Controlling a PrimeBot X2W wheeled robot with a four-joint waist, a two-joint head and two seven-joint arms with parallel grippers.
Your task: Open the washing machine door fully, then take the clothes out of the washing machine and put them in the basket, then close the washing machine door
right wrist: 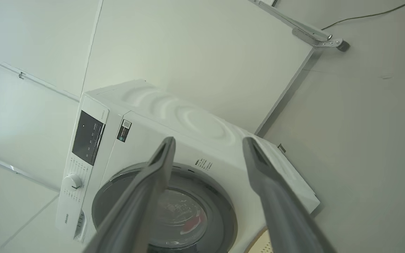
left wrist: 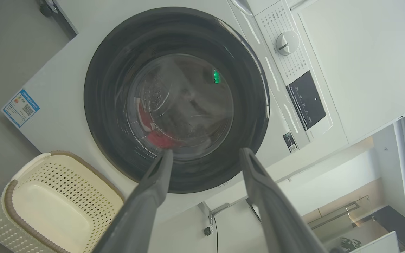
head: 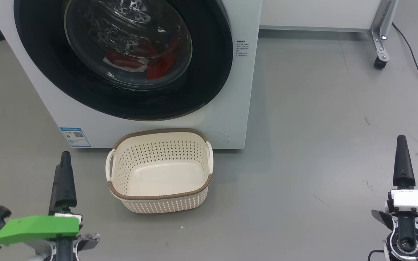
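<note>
Washing machine door [head: 125,54] shut, red clothes [head: 158,65] behind its glass (basket [head: 160,132] just in front); left pincer [left wrist: 206,151] and right pincer [right wrist: 209,140] both gape wide, holding nothing.

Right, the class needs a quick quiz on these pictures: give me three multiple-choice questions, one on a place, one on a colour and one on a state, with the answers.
1. Where is the basket relative to the washing machine?
A. On top of it.
B. On the floor just in front of it.
C. On a shelf beside it.

2. What colour are the clothes behind the washing machine door?
A. Blue.
B. Yellow.
C. Red.

3. How is the door?
A. Shut.
B. Swung fully open.
C. Taken off.

Answers:
1. B: the head view shows it standing on the grey floor below the door.
2. C: red fabric lies behind the glass.
3. A: the black rim sits flat against the machine's front.
</note>
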